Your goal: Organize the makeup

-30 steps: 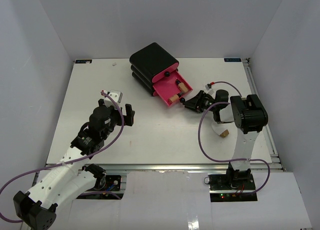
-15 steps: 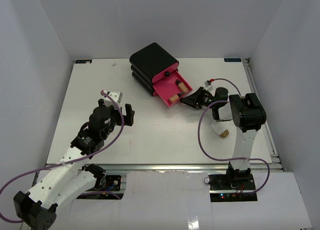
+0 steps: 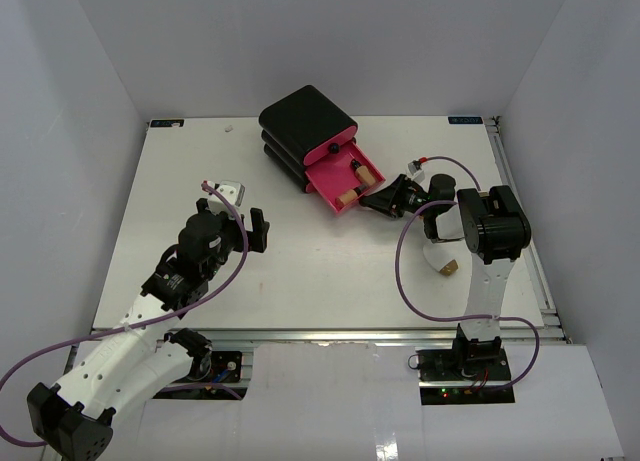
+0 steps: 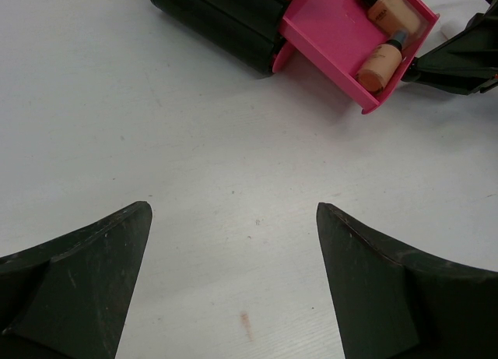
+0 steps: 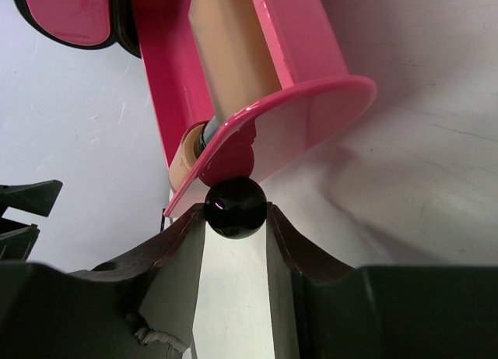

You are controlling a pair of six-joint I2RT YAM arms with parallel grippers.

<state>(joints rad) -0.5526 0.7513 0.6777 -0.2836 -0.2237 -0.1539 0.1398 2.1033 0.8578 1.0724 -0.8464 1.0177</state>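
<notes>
A black box [image 3: 305, 121] has its middle pink drawer [image 3: 335, 181] pulled open, with two tan bottles [image 3: 352, 193] with dark caps lying in it. My right gripper [image 3: 372, 203] is at the drawer's front. In the right wrist view it [image 5: 236, 215] is shut on the drawer's black knob [image 5: 235, 207], below a tan bottle [image 5: 229, 55]. A white tube with a tan end [image 3: 443, 264] lies by the right arm. My left gripper [image 3: 247, 211] is open and empty above bare table [image 4: 233, 219]. The drawer [image 4: 327, 32] and bottles [image 4: 379, 63] show ahead of it. The orange tube is out of view.
The box stands at the back centre of the white table [image 3: 200, 171], with one closed pink drawer above the open one and one below it. White walls enclose the table on three sides. A purple cable [image 3: 405, 271] loops beside the right arm.
</notes>
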